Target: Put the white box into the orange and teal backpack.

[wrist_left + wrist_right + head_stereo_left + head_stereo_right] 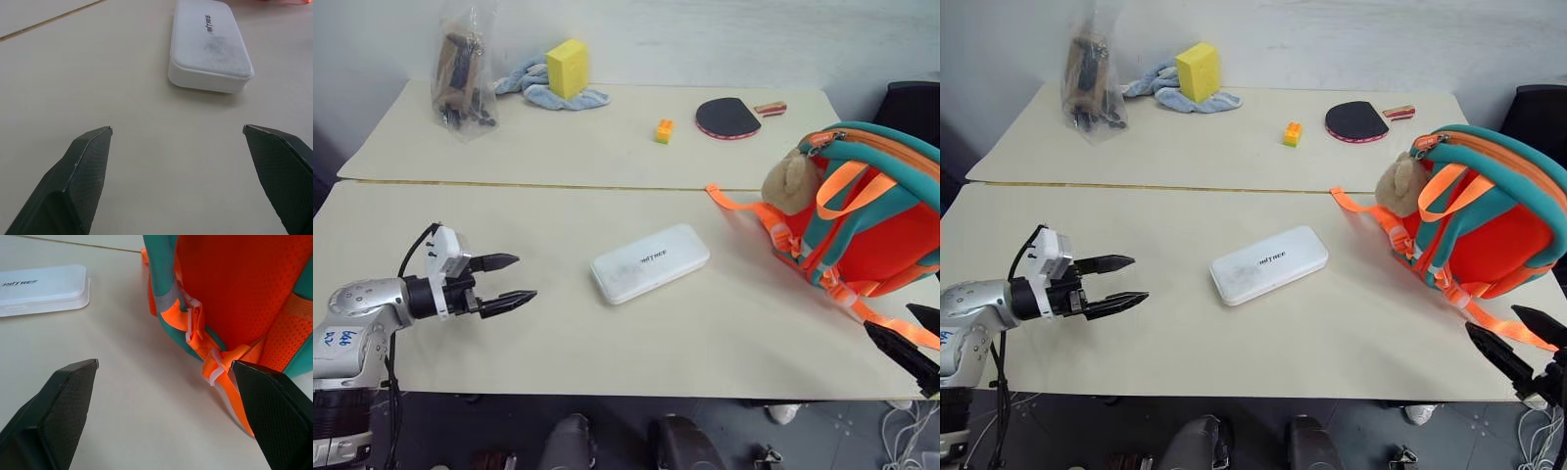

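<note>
Left end effector (511, 283), fingers spread and empty, hovers at lower left over the desk (558, 343). Right end effector (1510, 345), also spread, sits lower right beside the orange and teal backpack (871, 220). White box (649, 262) lies flat at centre.

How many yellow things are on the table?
2: a big yellow sponge at the far edge beside the blue cloth, and a small yellow-orange brick next to the paddle.
</note>
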`<state>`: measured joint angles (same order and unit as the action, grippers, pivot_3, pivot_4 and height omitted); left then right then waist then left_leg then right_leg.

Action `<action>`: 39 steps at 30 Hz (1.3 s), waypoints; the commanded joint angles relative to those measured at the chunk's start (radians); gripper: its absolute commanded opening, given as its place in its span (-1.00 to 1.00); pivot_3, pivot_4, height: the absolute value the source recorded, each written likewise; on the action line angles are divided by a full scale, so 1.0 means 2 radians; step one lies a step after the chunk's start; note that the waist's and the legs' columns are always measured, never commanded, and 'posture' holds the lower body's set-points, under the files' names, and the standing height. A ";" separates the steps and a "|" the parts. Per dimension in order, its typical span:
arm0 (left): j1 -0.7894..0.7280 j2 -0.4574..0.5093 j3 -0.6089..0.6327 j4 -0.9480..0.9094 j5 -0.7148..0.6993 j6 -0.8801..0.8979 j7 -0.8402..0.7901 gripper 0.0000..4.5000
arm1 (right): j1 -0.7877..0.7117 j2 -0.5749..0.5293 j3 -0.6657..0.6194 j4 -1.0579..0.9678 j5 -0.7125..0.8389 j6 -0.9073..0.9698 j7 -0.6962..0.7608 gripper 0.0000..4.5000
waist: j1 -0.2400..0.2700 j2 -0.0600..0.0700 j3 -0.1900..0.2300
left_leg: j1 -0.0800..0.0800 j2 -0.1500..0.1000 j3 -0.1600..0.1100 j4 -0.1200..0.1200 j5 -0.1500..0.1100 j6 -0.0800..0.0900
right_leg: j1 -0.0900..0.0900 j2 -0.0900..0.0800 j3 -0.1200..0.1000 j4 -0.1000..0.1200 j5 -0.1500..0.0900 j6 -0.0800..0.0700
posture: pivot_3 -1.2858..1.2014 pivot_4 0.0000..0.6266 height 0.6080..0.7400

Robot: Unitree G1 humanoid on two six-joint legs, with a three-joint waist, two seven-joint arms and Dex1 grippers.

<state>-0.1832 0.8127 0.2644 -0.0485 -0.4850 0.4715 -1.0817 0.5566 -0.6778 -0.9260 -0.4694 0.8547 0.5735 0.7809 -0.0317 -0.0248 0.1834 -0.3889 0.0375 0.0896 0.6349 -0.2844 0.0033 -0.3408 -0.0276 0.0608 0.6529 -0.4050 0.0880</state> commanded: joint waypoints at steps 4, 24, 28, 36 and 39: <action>0.002 0.007 0.004 -0.011 0.005 -0.009 0.011 1.00 | -0.001 0.003 -0.007 -0.003 0.004 -0.003 -0.007 0.98 | 0.000 0.000 0.000 | 0.000 0.000 0.000 0.000 0.000 0.000 | 0.000 0.000 0.000 0.000 0.000 0.000 | 0.03 -0.52 1.00; -0.022 -0.013 -0.075 -0.041 0.031 -0.014 0.031 0.47 | -0.077 -0.031 0.137 -0.074 -0.076 -0.010 -0.045 0.42 | -0.004 0.000 0.000 | 0.000 0.000 0.000 0.001 0.002 -0.002 | 0.000 0.000 0.000 0.001 0.000 0.000 | 0.03 -0.52 1.00; -0.038 -0.033 -0.101 -0.038 0.050 -0.028 0.048 -0.09 | -0.123 -0.044 0.209 -0.093 -0.085 0.007 -0.053 -0.20 | -0.003 0.000 0.000 | 0.001 0.000 0.000 0.001 0.002 -0.003 | 0.000 0.000 0.000 0.002 0.000 0.000 | 0.03 -0.52 1.00; -0.055 -0.068 -0.128 -0.042 0.075 -0.039 0.079 -0.97 | -0.271 -0.024 0.360 -0.039 -0.159 0.003 -0.089 -1.00 | -0.002 0.000 0.000 | -0.001 0.000 0.000 0.005 0.002 -0.002 | 0.000 0.000 0.000 0.003 0.000 0.000 | 0.03 -0.52 1.00; -0.059 -0.072 -0.137 -0.039 0.085 -0.023 0.096 -0.97 | -0.336 -0.009 0.402 0.016 -0.201 -0.005 -0.108 -1.00 | -0.003 0.000 0.000 | -0.001 0.000 0.000 0.005 0.002 -0.002 | -0.001 0.000 0.000 0.004 0.000 0.000 | 0.03 -0.52 1.00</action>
<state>-0.2947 0.6716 -0.0099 -0.1057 -0.3242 0.4165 -0.9080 -0.0823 -0.7020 -0.1382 -0.4670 0.4963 0.5876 0.5910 -0.0376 -0.0250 0.1834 -0.3900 0.0377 0.0898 0.6459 -0.2806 -0.0013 -0.3419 -0.0268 0.0612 0.6609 -0.4047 0.0883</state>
